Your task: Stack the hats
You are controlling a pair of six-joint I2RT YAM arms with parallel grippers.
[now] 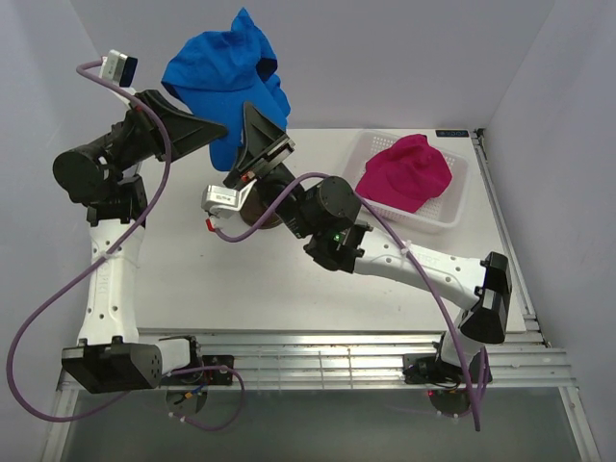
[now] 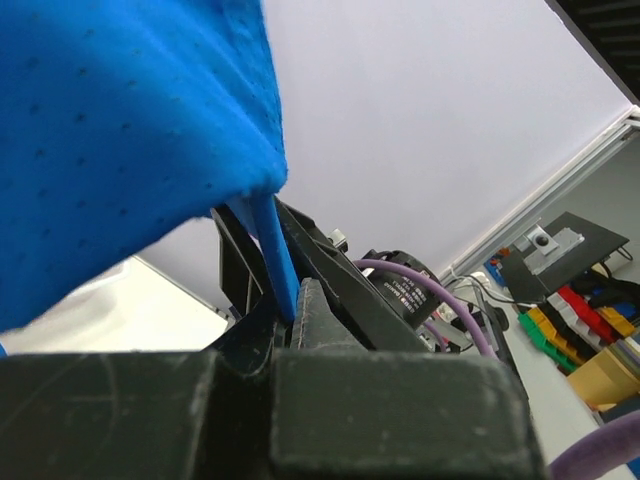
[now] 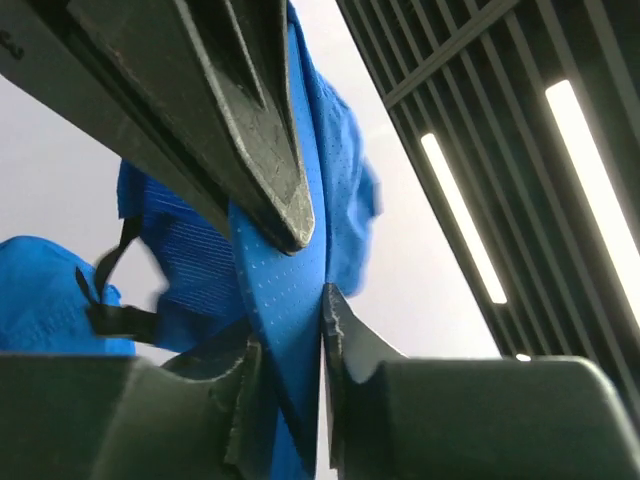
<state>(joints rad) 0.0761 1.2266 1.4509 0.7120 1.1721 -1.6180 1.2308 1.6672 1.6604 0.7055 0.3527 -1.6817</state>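
Observation:
A bright blue cap hangs in the air above the table's far left, held by both grippers. My left gripper is shut on its lower edge; in the left wrist view a blue strip runs between the fingers of the gripper. My right gripper is shut on the cap's fabric right beside it, and the right wrist view shows the gripper. One magenta cap lies in the white basket. No second magenta cap shows.
The basket stands at the table's far right. A dark round object sits on the table under the right wrist, mostly hidden. The left gripper's fingers crowd the right wrist view. White walls enclose the table on three sides.

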